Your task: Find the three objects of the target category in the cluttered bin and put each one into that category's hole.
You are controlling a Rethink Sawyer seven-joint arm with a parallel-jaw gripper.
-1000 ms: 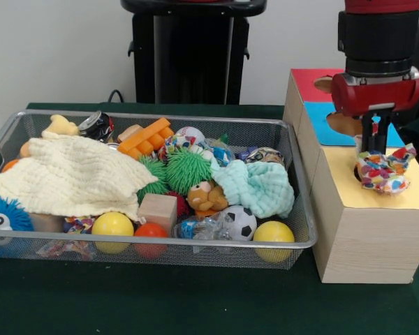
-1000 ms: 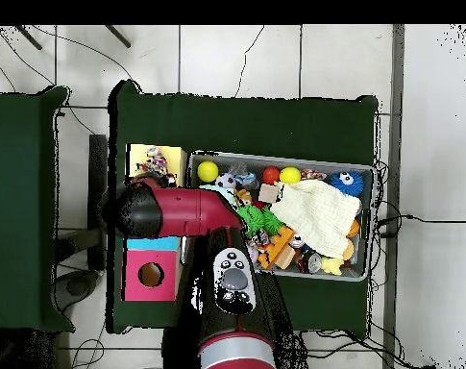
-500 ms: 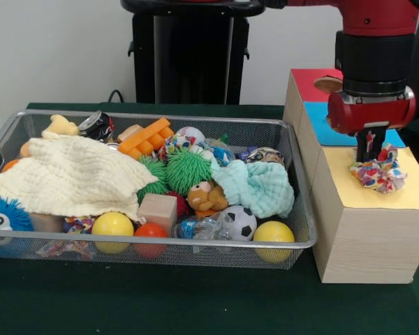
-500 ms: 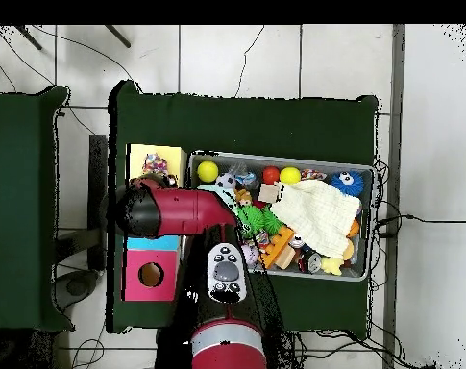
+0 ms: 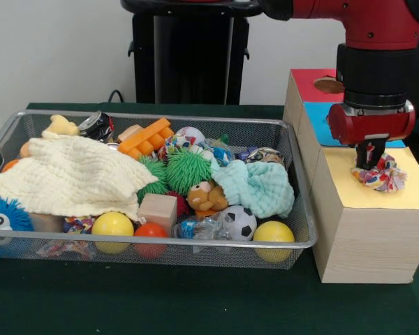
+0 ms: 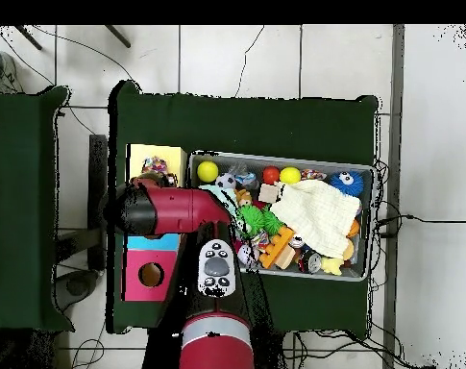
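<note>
My gripper [image 5: 371, 162] hangs over the yellow panel [image 5: 363, 194] of the wooden box, shut on a patterned cloth [image 5: 385, 176]. The cloth is bunched low on the panel and covers the hole under it. In the overhead view the red arm hides the gripper, and only the patterned cloth [image 6: 155, 165] shows on the yellow panel [image 6: 172, 158]. In the wire bin [image 5: 160, 116] lie a cream cloth [image 5: 70, 174] on the left and a teal cloth [image 5: 255, 187] on the right.
The box also has a blue panel [image 5: 320, 125] and a red panel [image 5: 309, 82] with a round hole [image 5: 328, 84]. The bin holds balls, a green spiky toy [image 5: 185, 169], an orange block [image 5: 145, 136], a wooden cube [image 5: 157, 209] and a can [image 5: 98, 125].
The gripper has come down towards the yellow panel. The patterned cloth, hanging loose a second ago, is now bunched small against the panel.
</note>
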